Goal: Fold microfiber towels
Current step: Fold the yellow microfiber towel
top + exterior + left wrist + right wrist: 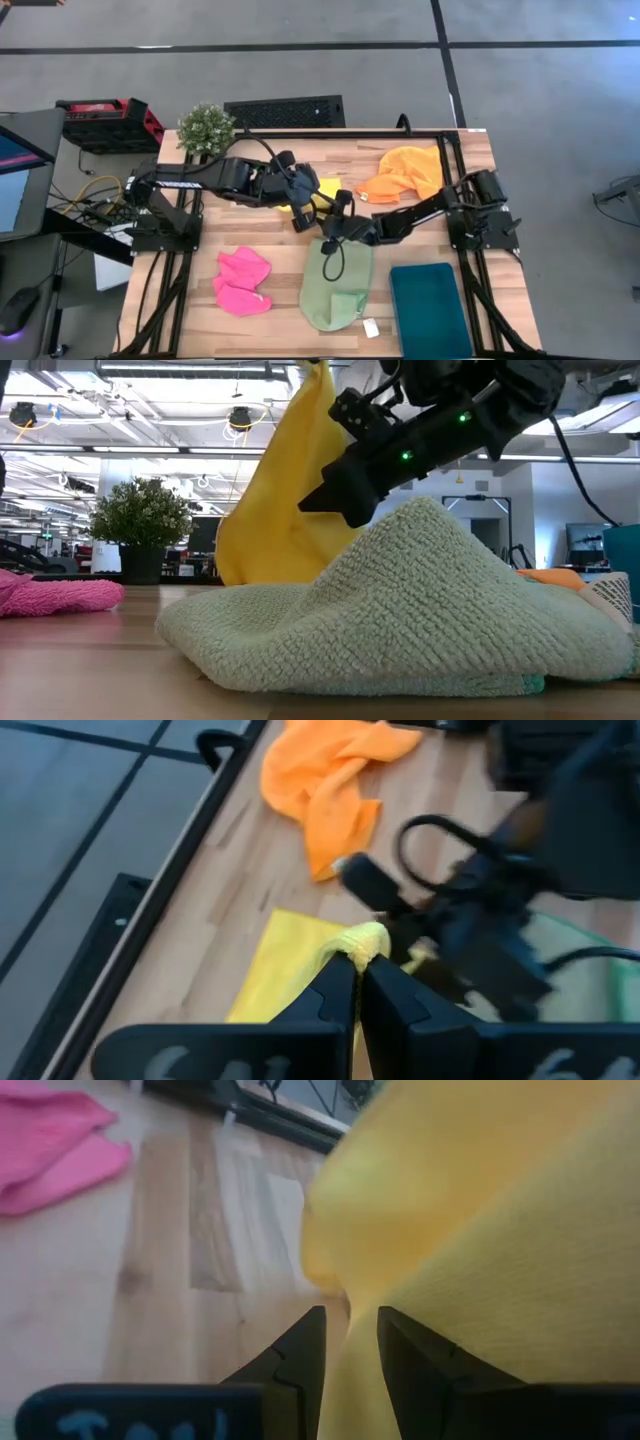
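Note:
The yellow towel point(326, 189) is lifted at mid-table and hangs as a tall drape in the low view point(285, 490), its lower end on the table. My left gripper point(358, 963) is shut on a bunch of it. My right gripper point(350, 1318) is part open at it from the other side, with cloth between its fingers. The light green towel point(335, 285) lies in a heap near the front edge. The hot pink towel point(243, 281) lies crumpled at the front left. The orange towel point(405, 170) lies crumpled at the far right. My left gripper pinches a gathered, bunched fold of the yellow towel point(366, 942) between its two fingertips. The cloth below it falls slack toward the table point(275, 970). My right gripper has a hanging part of the yellow towel point(345, 1295) between its two fingers. The cloth drapes slack over and past the fingers. Which edge or how many layers it has, I cannot tell.
A dark teal tray point(430, 310) lies at the front right, next to the green towel. A potted plant point(206, 126) stands at the far left corner. Bare wood shows between the pink and green towels.

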Controlling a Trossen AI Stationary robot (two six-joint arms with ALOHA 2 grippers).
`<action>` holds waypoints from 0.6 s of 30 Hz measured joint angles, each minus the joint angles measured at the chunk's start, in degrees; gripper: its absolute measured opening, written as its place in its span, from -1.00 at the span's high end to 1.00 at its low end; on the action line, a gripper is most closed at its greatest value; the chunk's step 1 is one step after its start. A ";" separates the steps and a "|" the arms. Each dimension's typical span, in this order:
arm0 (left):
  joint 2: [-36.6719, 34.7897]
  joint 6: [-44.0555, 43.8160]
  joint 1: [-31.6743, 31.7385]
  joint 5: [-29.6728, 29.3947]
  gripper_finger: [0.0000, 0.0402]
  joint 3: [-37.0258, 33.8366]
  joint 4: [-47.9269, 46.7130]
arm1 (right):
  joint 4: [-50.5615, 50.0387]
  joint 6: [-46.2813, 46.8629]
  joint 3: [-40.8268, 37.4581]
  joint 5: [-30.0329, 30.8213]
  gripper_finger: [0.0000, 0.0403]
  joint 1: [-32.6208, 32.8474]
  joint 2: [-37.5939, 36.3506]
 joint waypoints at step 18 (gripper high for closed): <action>0.00 -2.68 -2.03 -0.58 1.00 0.69 -2.07 | -0.66 -1.02 0.00 7.74 0.41 4.67 0.00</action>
